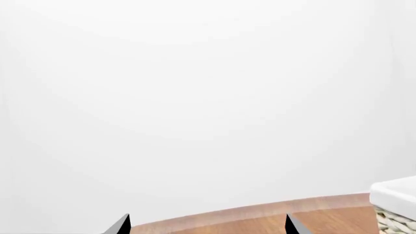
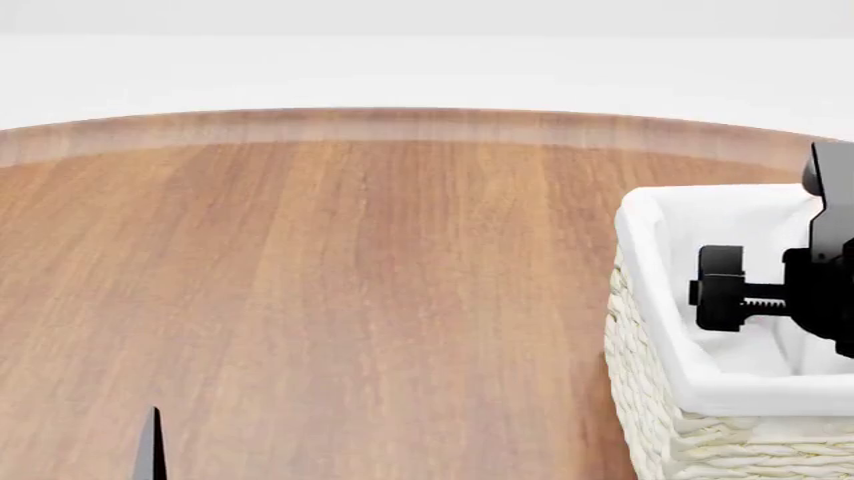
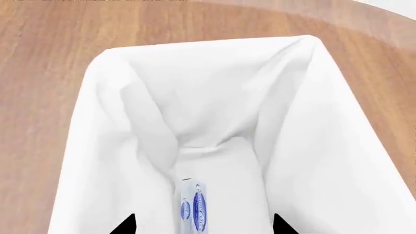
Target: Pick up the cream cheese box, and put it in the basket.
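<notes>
I see a round-edged wooden table (image 2: pixel 347 290) from the head camera, with a pale wall beyond its far rim. At the right of that view stands the basket (image 2: pixel 654 400), cream woven wicker with a white cloth lining (image 2: pixel 667 300) folded over its rim. My right arm (image 2: pixel 801 290) reaches in from the right edge, its black hardware hanging over the basket's opening.

From the right wrist camera I look straight down into the basket (image 3: pixel 110 68). The lining (image 3: pixel 221 97) falls in soft folds to the bottom. The cream cheese box (image 3: pixel 194 207) stands on its thin edge inside, white with blue oval markings along the narrow face, resting among the folds of cloth. The right gripper (image 3: pixel 202 225) hangs above it with its two dark fingertips (image 3: pixel 126 225) spread wide, one to each side of the box and neither touching it. The jaws are apart and hold nothing.

The left wrist camera shows mostly blank white wall. The left gripper (image 1: pixel 206 225) has its two dark fingertips (image 1: pixel 120 225) well apart, nothing between them, above the table's curved edge (image 1: pixel 260 214). A corner of the basket (image 1: pixel 396 204) shows at one side of that view. In the head view, only a thin dark tip of the left gripper (image 2: pixel 151 445) pokes up near the bottom left, over bare wood.
</notes>
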### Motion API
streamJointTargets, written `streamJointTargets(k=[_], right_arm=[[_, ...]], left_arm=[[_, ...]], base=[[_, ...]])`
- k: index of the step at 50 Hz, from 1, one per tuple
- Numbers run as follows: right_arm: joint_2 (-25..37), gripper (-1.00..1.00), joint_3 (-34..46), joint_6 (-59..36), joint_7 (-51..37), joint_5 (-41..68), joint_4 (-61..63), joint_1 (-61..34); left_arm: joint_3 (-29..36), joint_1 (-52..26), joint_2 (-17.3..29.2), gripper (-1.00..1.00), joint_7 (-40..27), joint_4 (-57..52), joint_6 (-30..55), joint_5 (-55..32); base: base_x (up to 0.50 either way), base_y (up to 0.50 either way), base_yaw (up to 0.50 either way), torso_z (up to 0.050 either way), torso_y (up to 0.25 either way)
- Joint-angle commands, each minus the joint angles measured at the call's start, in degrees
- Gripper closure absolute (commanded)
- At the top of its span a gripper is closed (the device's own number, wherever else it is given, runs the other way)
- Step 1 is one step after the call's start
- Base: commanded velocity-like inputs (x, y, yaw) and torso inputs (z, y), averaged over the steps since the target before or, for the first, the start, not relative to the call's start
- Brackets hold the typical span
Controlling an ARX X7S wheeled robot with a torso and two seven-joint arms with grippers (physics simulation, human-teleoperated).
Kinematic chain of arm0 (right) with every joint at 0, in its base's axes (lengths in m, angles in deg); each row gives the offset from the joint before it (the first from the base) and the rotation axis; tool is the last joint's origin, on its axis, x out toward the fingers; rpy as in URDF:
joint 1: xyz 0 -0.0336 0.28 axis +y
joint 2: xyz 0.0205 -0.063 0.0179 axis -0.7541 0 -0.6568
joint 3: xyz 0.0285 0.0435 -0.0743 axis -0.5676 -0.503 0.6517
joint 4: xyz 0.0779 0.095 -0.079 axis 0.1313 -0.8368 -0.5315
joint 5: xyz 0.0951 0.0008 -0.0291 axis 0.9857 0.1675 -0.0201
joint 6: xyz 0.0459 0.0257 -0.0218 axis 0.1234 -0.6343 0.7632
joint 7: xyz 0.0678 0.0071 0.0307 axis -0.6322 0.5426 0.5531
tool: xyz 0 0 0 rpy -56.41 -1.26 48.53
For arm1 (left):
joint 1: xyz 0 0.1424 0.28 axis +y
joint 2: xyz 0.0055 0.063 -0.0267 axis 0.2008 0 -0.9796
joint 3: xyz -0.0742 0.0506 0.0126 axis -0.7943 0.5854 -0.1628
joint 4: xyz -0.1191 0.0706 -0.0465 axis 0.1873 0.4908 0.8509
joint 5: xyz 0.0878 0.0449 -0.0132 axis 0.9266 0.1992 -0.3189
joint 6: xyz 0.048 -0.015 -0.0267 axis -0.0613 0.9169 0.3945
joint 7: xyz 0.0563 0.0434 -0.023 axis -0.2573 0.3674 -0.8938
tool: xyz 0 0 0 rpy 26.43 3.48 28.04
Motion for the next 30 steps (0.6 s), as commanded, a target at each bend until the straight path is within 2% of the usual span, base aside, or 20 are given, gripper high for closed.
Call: streamJointTargets(k=[1,8,13,17,18,20,24,26,29,30], right_arm=[[-0.26,-1.00,-4.64,-0.15,0.13,-4.44,-0.13,0.17],[-0.77,-1.00,-9.19,6.35,-3.84,-4.87,0.41,-2.28],[2.79,-1.00,-12.74,6.29,-10.48,-1.58,12.94,0.07],[7.85,-1.00,-17.18,4.73,-19.24,3.18,31.85,4.76],[10.37,-1.00,-18.50,4.78,-24.15,4.28,40.44,7.71],[13.25,-1.00,-22.25,4.17,-27.42,9.68,52.34,12.16],[18.61,-1.00,-22.57,6.50,-37.64,8.33,72.51,21.12],[20.56,-1.00,-24.69,9.30,-41.25,10.95,82.54,27.35],[21.60,-1.00,-24.15,11.79,-45.24,8.84,89.83,32.39],[21.82,-1.00,-24.55,13.85,-49.36,7.54,94.11,36.28]], left_arm=[[0.01,-0.02,0.20,-1.00,-0.19,-0.10,0.02,-0.27],[-0.07,0.04,0.26,-1.00,-0.38,-0.75,0.65,-0.77],[-0.29,0.03,0.40,-1.00,-0.52,-0.94,0.90,-1.08],[-0.37,0.09,0.40,-1.00,-0.61,-0.75,0.61,-1.33],[-0.57,0.04,0.30,-1.00,-0.80,-0.70,0.77,-1.52],[-0.74,0.00,0.27,-1.00,-0.95,-0.63,0.82,-1.66],[-1.04,0.03,-0.03,-1.00,-1.56,-0.92,1.52,-1.94],[-1.02,0.15,-0.16,-1.00,-1.81,-1.31,1.70,-1.93],[-0.96,0.06,-0.24,-1.00,-2.20,-1.41,2.26,-1.44],[-1.41,-0.01,-0.21,-1.00,-2.37,-1.58,2.40,-1.82]], base=[[0.00,0.00,0.00,0.000,0.000],[0.00,0.00,0.00,0.000,0.000],[0.00,0.00,0.00,0.000,0.000],[0.00,0.00,0.00,0.000,0.000],[0.00,0.00,0.00,0.000,0.000],[0.00,0.00,0.00,0.000,0.000],[0.00,0.00,0.00,0.000,0.000],[0.00,0.00,0.00,0.000,0.000],[0.00,0.00,0.00,0.000,0.000],[0.00,0.00,0.00,0.000,0.000]])
